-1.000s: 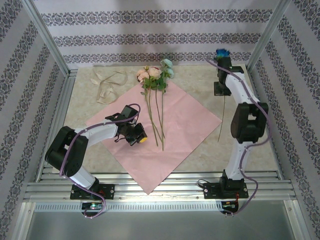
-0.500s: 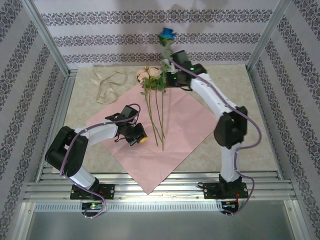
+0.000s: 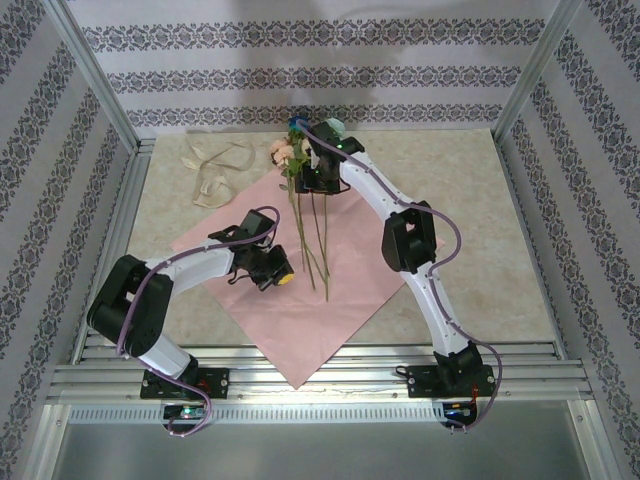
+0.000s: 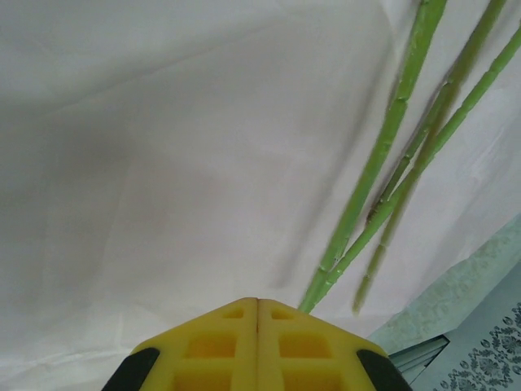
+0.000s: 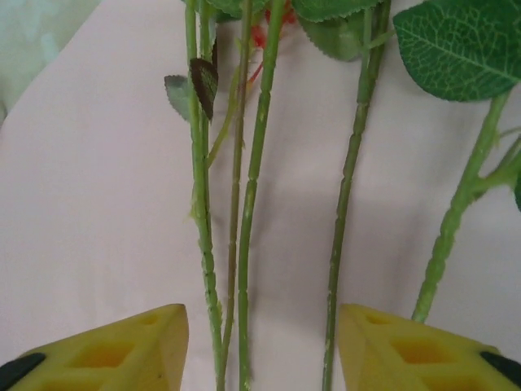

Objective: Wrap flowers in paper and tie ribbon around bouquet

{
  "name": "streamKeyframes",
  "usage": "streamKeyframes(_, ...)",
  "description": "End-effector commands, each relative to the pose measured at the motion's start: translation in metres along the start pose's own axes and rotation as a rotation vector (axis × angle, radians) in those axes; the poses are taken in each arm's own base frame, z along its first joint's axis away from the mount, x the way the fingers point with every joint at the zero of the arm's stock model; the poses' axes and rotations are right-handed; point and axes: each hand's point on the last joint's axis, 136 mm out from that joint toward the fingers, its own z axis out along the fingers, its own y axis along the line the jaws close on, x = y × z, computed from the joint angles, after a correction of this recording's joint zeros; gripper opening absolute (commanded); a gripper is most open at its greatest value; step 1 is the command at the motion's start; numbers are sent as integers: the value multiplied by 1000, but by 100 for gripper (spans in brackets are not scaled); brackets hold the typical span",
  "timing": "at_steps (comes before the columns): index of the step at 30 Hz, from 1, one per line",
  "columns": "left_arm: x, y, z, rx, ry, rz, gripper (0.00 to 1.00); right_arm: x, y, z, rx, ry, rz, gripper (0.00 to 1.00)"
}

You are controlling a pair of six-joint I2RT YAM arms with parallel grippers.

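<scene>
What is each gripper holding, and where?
Nothing. The left gripper is shut, empty, over the pink paper sheet; the right gripper stands open astride thin green flower stems.

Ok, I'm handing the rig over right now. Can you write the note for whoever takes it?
Left claw: shut, empty, low over the lilac-pink sheet of wrapping paper, beside the stem ends.
Right claw: open, stems between its fingers, gripping nothing.
Things: the bunch of artificial flowers with thin green stems lies on the flat paper, blooms at the far corner. The floppy cream ribbon lies loose at far left, off the paper.
Done: flowers laid on the paper.
Left: wrap the paper, tie the ribbon.
</scene>
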Motion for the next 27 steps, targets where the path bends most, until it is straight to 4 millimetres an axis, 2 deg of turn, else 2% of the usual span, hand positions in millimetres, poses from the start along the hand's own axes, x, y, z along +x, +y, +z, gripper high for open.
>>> streamKeyframes(1, -15, -2, -19, 4, -47, 3, 0, -2, 8, -66, -9, -63, -31, 57)
streamKeyframes(3, -24, 1, -22, 4, -51, -7, 0, 12, -3, -79, 10, -68, -9, 55)
streamKeyframes(5, -33, 3, -25, 2, -57, -11, 0, 31, -16, -82, 20, -53, 22, 54)
streamKeyframes(10, -58, 7, -33, -4, -88, -19, 0, 94, -63, -64, 59, 37, 152, 44)
streamKeyframes(13, -64, 11, -30, -21, -80, -13, 0, 115, -87, -50, 53, 69, 250, 40)
streamKeyframes(20, -64, 13, -1, -27, -25, -8, 0, 137, -144, -26, 158, 155, 358, 34)
streamKeyframes(27, -55, -3, 29, -13, 12, 3, 0, 140, -183, -28, 184, 168, 432, 33)
